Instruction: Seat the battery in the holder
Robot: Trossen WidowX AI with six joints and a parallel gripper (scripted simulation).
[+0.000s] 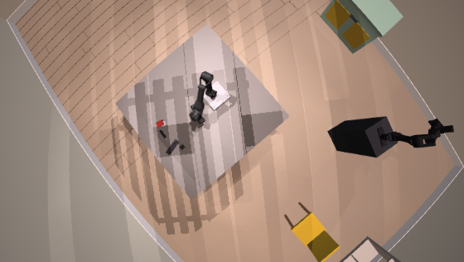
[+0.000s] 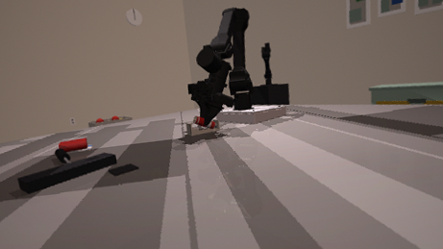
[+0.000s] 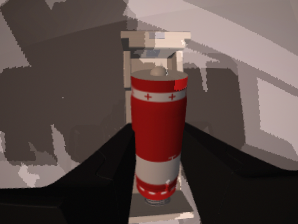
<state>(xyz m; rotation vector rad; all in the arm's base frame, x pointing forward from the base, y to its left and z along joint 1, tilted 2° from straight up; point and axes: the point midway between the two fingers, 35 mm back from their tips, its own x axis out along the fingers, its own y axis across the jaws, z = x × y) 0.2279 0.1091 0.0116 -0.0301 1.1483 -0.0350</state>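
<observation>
The red battery (image 3: pixel 160 127) (image 2: pixel 198 120) is tilted. In the wrist view its terminal end, with a button and plus marks, is raised and points to the far end wall, short of the lip. Its flat end is low, at the spring (image 3: pixel 157 201); whether it presses on the spring I cannot tell. The pale holder (image 3: pixel 172 38) (image 2: pixel 191 129) stands on the table under the battery, with its lip wall at the far end. My gripper (image 3: pixel 155 129) (image 2: pixel 207 119) is shut on the battery, one black finger on each side. In the top view the arm hides the holder and battery.
A red cylinder (image 1: pixel 160 123) (image 2: pixel 73 145), a small dark tool (image 1: pixel 162 134) (image 2: pixel 62 156), a black bar (image 1: pixel 172 147) (image 2: pixel 69 171) and a small black square (image 1: pixel 182 147) (image 2: pixel 123 169) lie off to one side. The arm's white base plate (image 1: pixel 217 102) (image 2: pixel 259 114) is close to the holder.
</observation>
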